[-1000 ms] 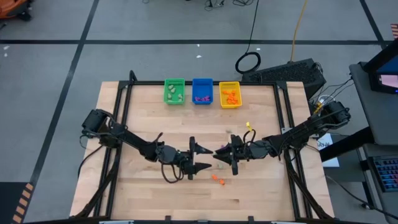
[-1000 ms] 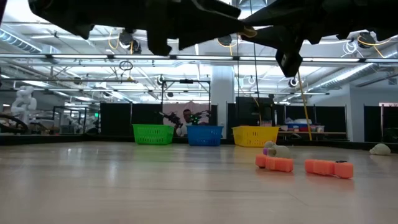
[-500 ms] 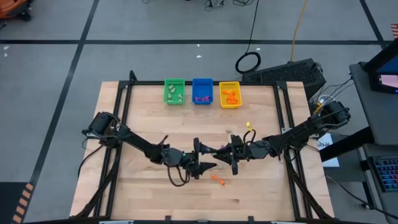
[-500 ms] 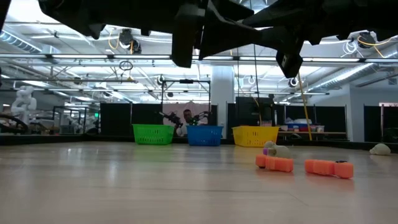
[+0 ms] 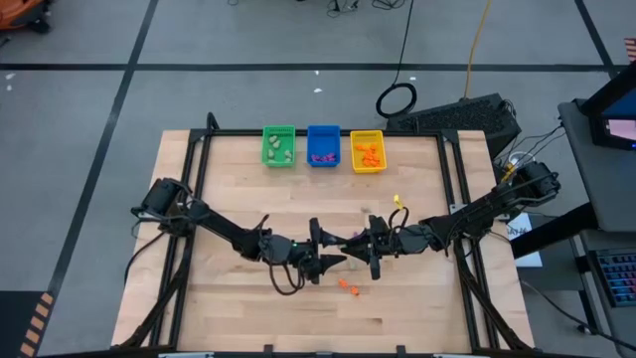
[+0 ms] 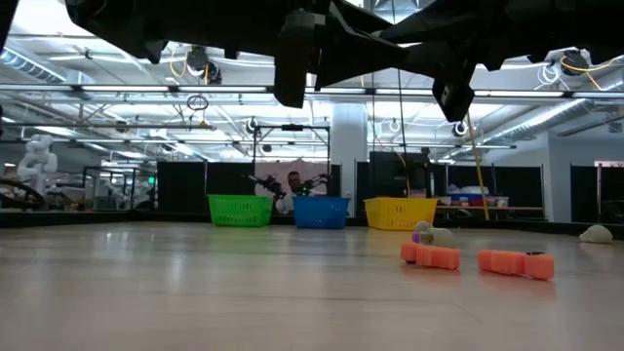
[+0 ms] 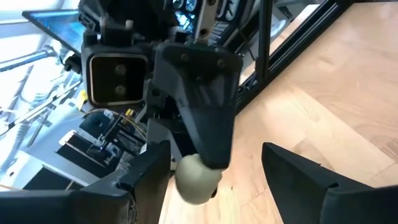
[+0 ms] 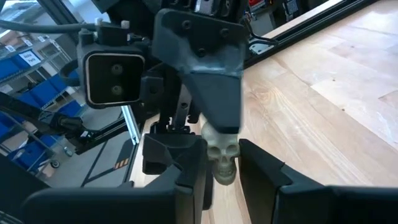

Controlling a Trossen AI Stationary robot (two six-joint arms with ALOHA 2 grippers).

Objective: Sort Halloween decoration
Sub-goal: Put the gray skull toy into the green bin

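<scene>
A pale greenish-beige skull trinket [image 8: 221,158] sits between the fingers of my right gripper [image 8: 221,171], which is shut on it above the table's middle [image 5: 348,244]. My left gripper [image 7: 214,180] is open and faces the right one [image 5: 330,252]. Its fingers stand on either side of the skull [image 7: 196,177], which is hidden in the high view. Two orange trinkets [image 6: 430,255] [image 6: 515,263] [image 5: 345,285] lie flat on the table below the grippers. A purple and a pale trinket [image 6: 429,234] lie farther back. My right gripper pinches the skull by its two sides [image 8: 211,163] between both fingers. It comes in about level from the table's right. The skull is lifted clear of the table. My left gripper: one finger [image 7: 149,177] stands close beside the skull; I cannot tell whether it touches.
The green bin [image 5: 279,146], blue bin [image 5: 323,145] and yellow bin [image 5: 367,151] stand in a row at the far edge, each holding trinkets. Another pale trinket [image 6: 596,234] lies far right in the low view. A dark frame [image 5: 189,199] borders the table.
My left gripper has moved toward the table's right, up to the right gripper, and stays open. Its fingers now flank the skull that the right gripper holds. The right arm has kept still.
</scene>
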